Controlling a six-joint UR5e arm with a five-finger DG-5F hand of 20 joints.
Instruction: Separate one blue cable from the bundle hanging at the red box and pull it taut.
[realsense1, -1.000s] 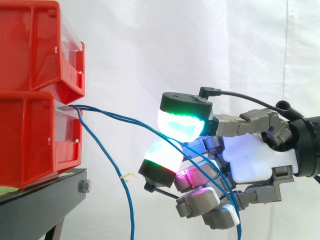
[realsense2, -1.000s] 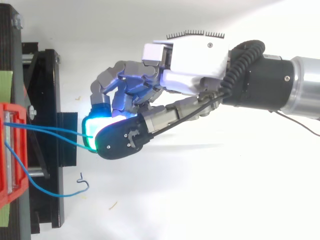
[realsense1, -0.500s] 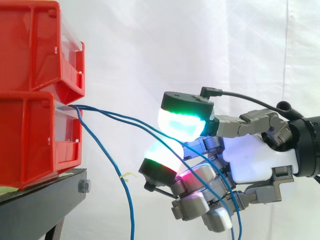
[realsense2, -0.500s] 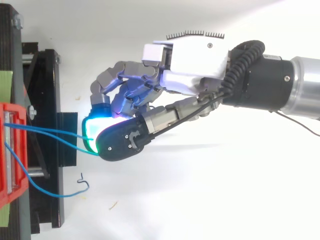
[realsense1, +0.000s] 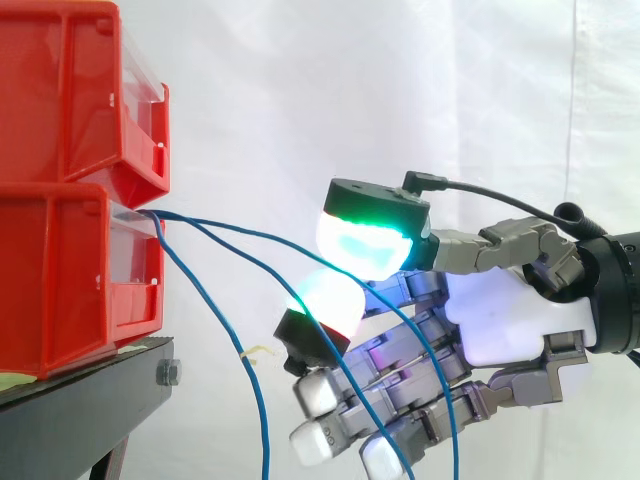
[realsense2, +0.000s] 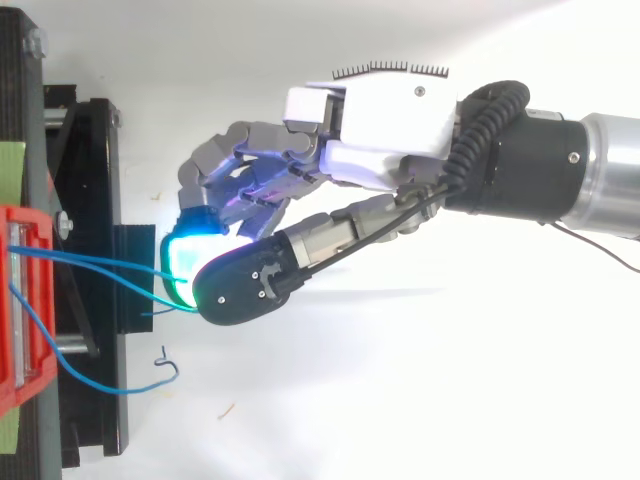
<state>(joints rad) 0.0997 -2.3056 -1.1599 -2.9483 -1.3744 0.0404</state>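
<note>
My hand (realsense1: 510, 320) pinches one blue cable (realsense1: 250, 237) between two pads (realsense1: 365, 245), the other fingers loosely spread. It sags from the red box (realsense1: 60, 270), a second cable (realsense1: 255, 263) close beside it; pulling taut is left.

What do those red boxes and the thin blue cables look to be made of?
The red boxes: likely moulded plastic, glossy; even colour, soft highlights, ribbed walls. The blue cables: probably wire in a smooth plastic sheath; they hang in springy curves rather than dropping limp. The core can't be seen.
</note>
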